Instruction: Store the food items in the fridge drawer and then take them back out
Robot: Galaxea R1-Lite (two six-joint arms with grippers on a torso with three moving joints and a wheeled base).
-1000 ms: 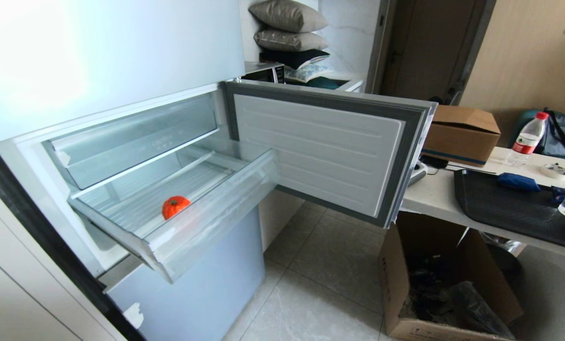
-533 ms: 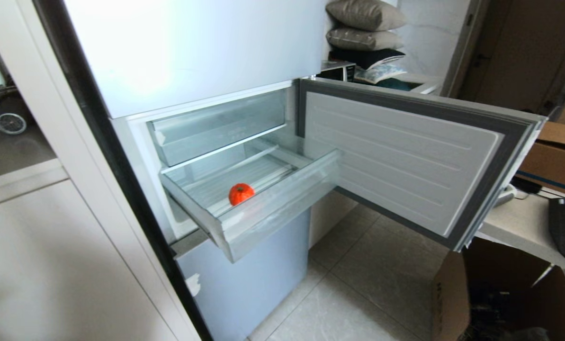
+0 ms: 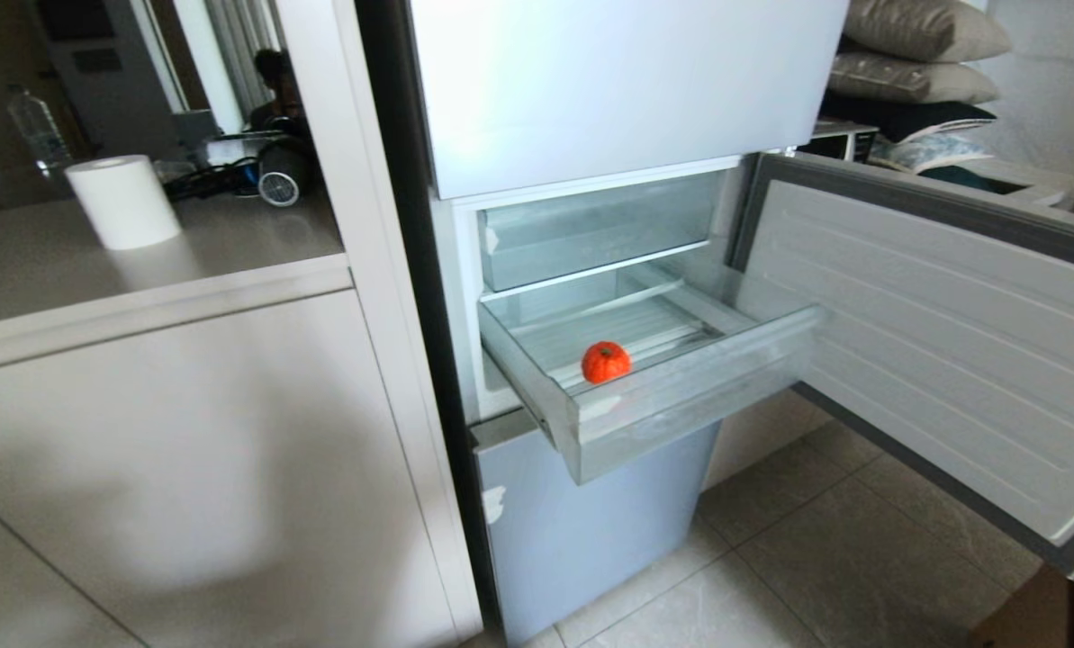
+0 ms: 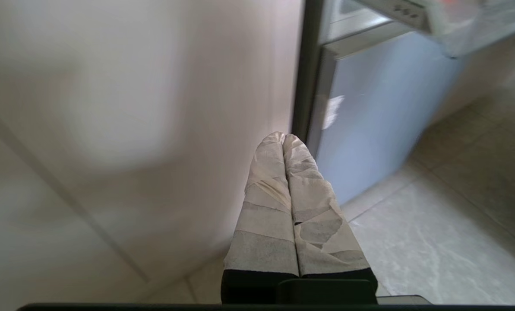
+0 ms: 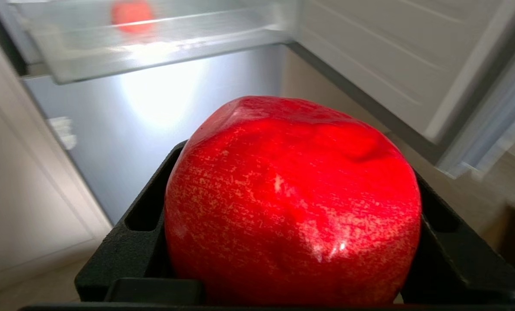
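Observation:
The fridge drawer (image 3: 699, 405) is pulled out, clear, with a frosted front lip. A small orange-red pumpkin (image 3: 606, 362) lies on its ribbed floor close behind the lip. Neither arm shows in the head view. In the right wrist view my right gripper (image 5: 296, 147) is shut on a big red apple (image 5: 292, 203) that fills the space between its black fingers (image 5: 147, 216). It sits below and in front of the drawer (image 5: 162, 52), where the pumpkin (image 5: 131, 15) shows blurred. My left gripper (image 4: 283, 139) is shut and empty, its taped fingers pressed together, low beside the fridge's lower door.
The open fridge door (image 3: 951, 342) swings out on the right over the tiled floor. A shorter clear bin (image 3: 591, 229) sits above the drawer. A white cabinet (image 3: 185, 432) with a counter and a paper roll (image 3: 122, 200) stands on the left. Pillows (image 3: 915, 54) are stacked behind.
The head view has swung to the left: the fridge now sits further right, the table and the cardboard box on it have left the view, and the counter has come in. The pumpkin stays in the drawer.

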